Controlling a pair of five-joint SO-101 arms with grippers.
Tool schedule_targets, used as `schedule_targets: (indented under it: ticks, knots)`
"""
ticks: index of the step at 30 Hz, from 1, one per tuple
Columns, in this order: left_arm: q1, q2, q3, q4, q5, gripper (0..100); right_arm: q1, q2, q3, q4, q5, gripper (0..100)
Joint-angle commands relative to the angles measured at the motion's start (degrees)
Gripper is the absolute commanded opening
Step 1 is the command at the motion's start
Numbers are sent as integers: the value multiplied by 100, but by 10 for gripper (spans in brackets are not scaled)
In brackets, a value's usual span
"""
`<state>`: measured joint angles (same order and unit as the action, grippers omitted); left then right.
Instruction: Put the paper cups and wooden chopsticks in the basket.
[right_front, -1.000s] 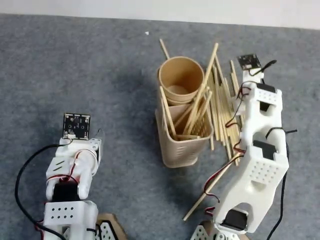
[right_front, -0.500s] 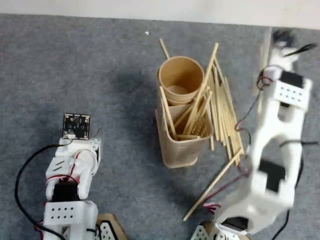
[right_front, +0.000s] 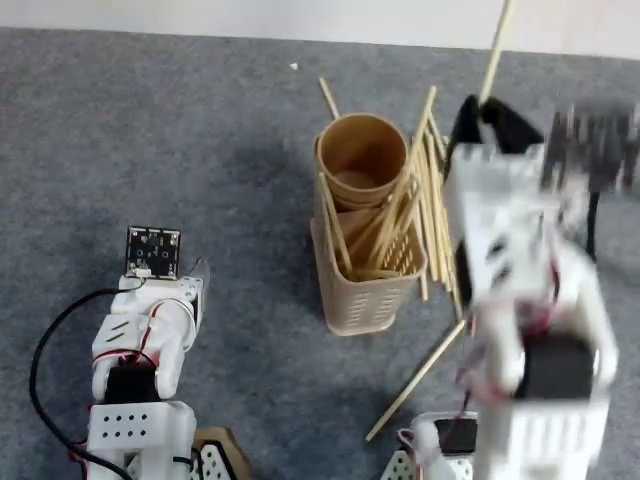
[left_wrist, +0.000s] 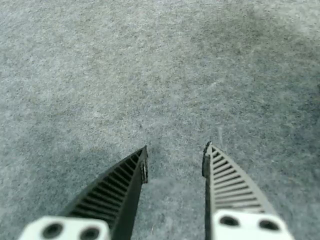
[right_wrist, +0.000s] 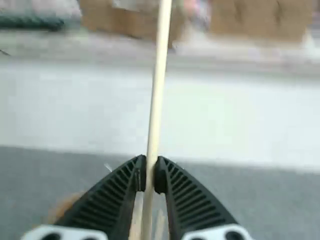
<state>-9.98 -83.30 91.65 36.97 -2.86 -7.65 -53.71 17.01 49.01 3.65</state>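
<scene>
- Right tool (right_wrist: 150, 172) is clenched on a single wooden chopstick (right_wrist: 159, 75), its two ribbed fingers pressed against the stick from either side.
- From the high view, that held chopstick (right_front: 495, 45) rises steeply above the right arm, over the far right part of the counter (right_front: 180, 140), well clear of the grey surface.
- Left tool (left_wrist: 175, 155) is released, with its fingers spread and nothing between them. It sits low over bare grey counter on the left, well apart from the basket.
- Basket (right_front: 365, 300), a pale plastic one with slotted walls, stands upright near the middle of the counter.
- One paper cup (right_front: 385, 135) stands at the far end of the basket, mouth up, and a second cup (right_front: 352, 185) appears to be nested inside it.
- Several chopsticks in the basket (right_front: 335, 230) lean at angles against its walls and the cup, and some tips stick out above the rim.
- Loose chopsticks (right_front: 435, 205) lie in a pile on the counter just beside the basket's right wall, partly hidden by the right arm.
- Another stray chopstick (right_front: 415, 385) lies diagonally on the counter, nearer the arm bases.
- One more short stick (right_front: 328, 97) shows just behind the basket's far side.
</scene>
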Motion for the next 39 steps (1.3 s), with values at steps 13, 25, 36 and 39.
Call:
schedule_targets:
  ticks: [13,25,36,39]
  knots:
    - [92,-57,-22,-97,-44,203,-1279,-3512,5262,-2079,-290,9]
    - [92,-57,-22,-97,-44,203,-1279,-4180,4743,-1226,158,167]
    - [92,-57,-22,-97,-44,203,40,-2695,3020,-286,1125,166]
    - [92,-57,-22,-97,-44,203,541,-1200,2316,84,1582,166]
